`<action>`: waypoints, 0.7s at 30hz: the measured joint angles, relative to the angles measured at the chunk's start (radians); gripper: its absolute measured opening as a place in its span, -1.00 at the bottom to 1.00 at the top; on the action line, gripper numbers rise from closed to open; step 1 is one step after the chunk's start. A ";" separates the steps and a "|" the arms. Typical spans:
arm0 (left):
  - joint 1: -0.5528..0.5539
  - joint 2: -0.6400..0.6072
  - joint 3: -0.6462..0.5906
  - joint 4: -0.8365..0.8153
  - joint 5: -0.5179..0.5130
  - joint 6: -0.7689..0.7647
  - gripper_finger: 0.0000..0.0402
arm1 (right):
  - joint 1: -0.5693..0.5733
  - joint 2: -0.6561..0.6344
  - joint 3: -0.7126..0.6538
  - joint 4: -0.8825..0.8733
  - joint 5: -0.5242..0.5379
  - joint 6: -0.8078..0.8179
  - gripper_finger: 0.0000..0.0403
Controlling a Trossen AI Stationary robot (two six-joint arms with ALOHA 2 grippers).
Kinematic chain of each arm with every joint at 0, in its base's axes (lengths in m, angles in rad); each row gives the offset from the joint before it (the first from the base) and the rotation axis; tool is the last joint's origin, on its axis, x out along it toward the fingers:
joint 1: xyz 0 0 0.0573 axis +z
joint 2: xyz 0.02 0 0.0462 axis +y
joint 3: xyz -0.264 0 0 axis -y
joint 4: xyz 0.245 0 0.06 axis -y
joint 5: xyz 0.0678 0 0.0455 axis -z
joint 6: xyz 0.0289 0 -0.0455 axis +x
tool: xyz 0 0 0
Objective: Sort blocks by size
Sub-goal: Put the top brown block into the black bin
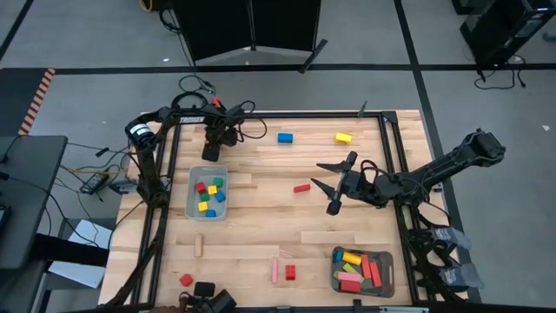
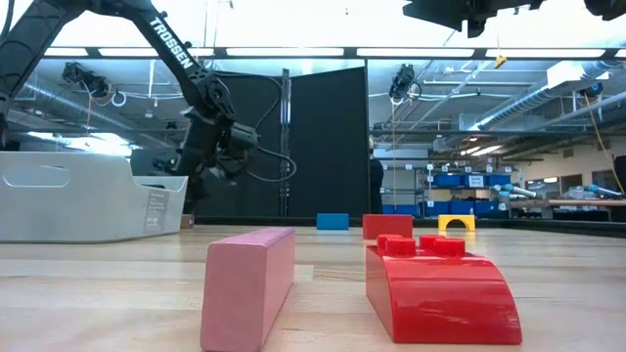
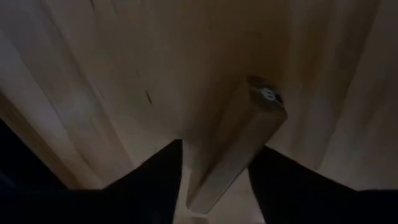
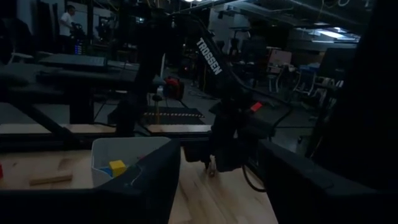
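Nearest the low camera: a pink bar (image 2: 248,286) and a red block (image 2: 440,286) on the table (image 1: 261,239). We see the right gripper (image 1: 333,184) above mid-table, fingers spread, empty, just beside a small red block (image 1: 301,188). Left gripper (image 1: 210,153) waits at the far edge by the left tray (image 1: 193,193); its fingers are about half open. Cubes fill the left tray, bars the right tray (image 1: 388,280). Blue (image 1: 285,137) and yellow (image 1: 343,137) blocks lie loose. We judge: sorting midway; next, close the right gripper in place.
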 joint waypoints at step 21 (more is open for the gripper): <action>-0.090 -0.256 0.122 0.080 0.188 -0.229 -0.69 | -0.006 0.000 0.000 0.060 0.000 -0.016 0.06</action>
